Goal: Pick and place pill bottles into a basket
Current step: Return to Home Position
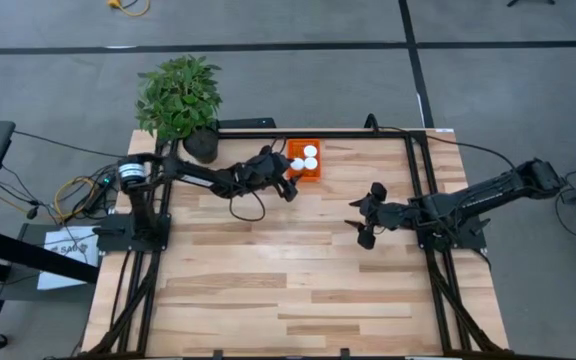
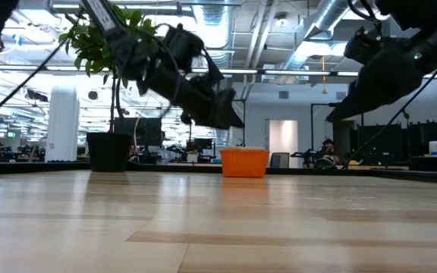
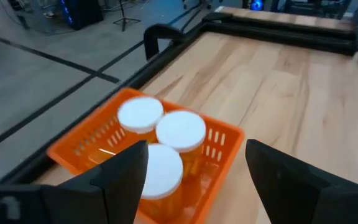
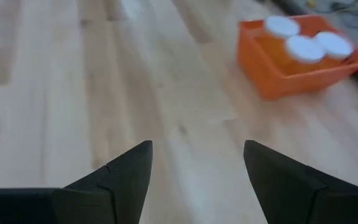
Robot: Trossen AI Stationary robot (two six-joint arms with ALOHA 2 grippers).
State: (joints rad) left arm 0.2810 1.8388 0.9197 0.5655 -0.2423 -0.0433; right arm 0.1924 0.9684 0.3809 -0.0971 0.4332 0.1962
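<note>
The orange basket [image 1: 312, 172] sits at the table's far edge, near the middle. Three white-capped pill bottles [image 1: 304, 157] stand upright in it; they also show in the left wrist view [image 3: 166, 143] and in the right wrist view [image 4: 304, 46]. A fourth bottle does not show. My left gripper [image 1: 290, 187] is open and empty, just on the near side of the basket and above the table. My right gripper [image 1: 371, 215] is open and empty over the table's right half, well clear of the basket.
A potted plant [image 1: 181, 100] in a dark pot stands at the far left corner, left of the basket. A black frame rail [image 1: 368, 132] runs along the far edge and down the right side. The bare wooden tabletop [image 1: 288, 290] spreads toward the near edge.
</note>
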